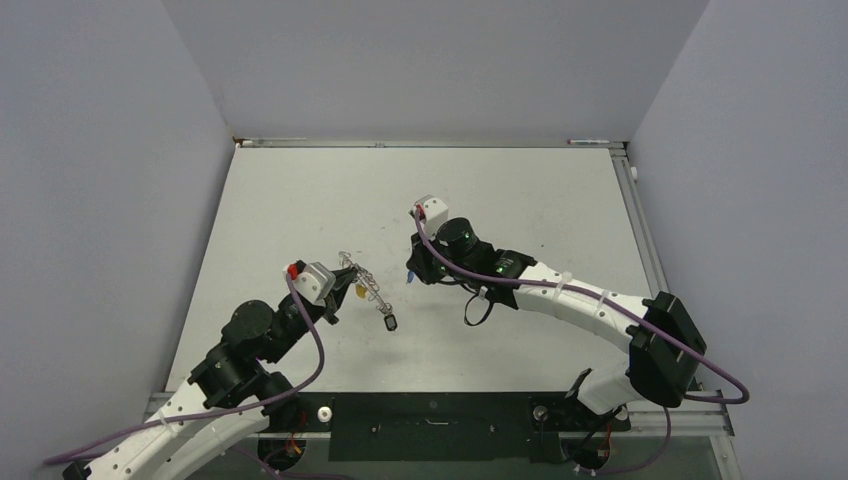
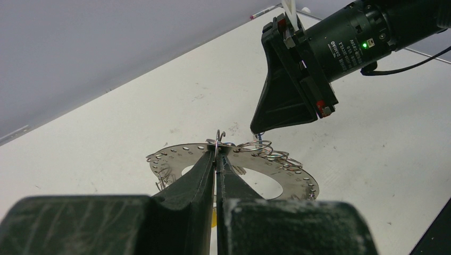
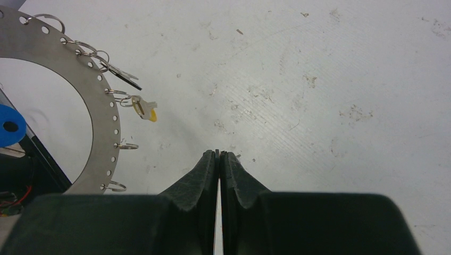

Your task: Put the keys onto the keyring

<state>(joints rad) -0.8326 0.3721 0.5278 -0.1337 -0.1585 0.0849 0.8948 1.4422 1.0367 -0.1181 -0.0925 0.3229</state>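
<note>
The left gripper (image 1: 344,276) pinches tight on the keyring (image 2: 175,153), a yellow key (image 3: 149,112) hangs from it, and at its 3 o'clock the right gripper (image 1: 412,273) is squeezed shut, maybe holding nothing, I cannot tell.

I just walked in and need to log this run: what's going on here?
The left gripper is shut on the edge of the keyring, which already carries a few keys on small loops, one with a yellow head. The right gripper is shut too, its tip close beside the keyring, with a small blue thing at it. Whether that is a held key cannot be told.
</note>
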